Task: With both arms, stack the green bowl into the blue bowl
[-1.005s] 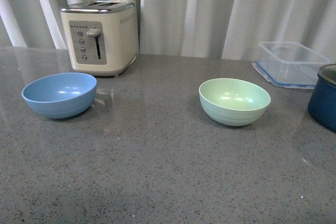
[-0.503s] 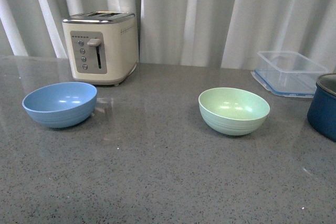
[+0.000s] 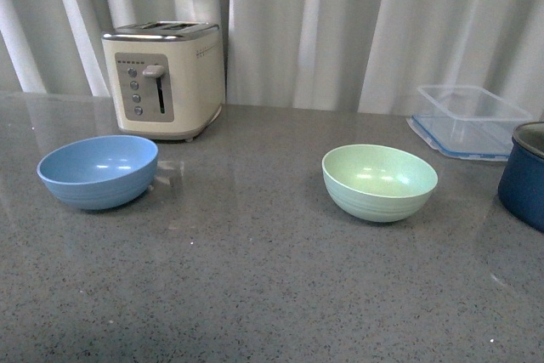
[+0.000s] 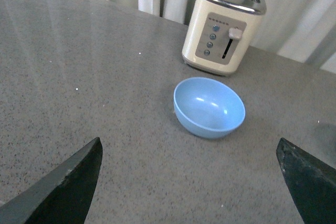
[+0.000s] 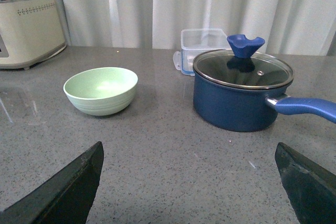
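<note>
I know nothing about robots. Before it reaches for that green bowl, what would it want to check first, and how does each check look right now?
1. Green bowl upright and empty: ok.
2. Blue bowl upright, empty, ready to receive: ok.
3. Left pincer and right pincer open: ok.
4. Countertop between the two bowls free of objects: ok.
5. Lidded navy pot standing apart from the green bowl: ok.
6. Green bowl gripped: not ok, neither pincer touches it.

Counter (image 3: pixel 255 278) carries blue bowl (image 3: pixel 98 172), green bowl (image 3: pixel 379 182), toaster (image 3: pixel 166 78), pot (image 3: pixel 525 178).
</note>
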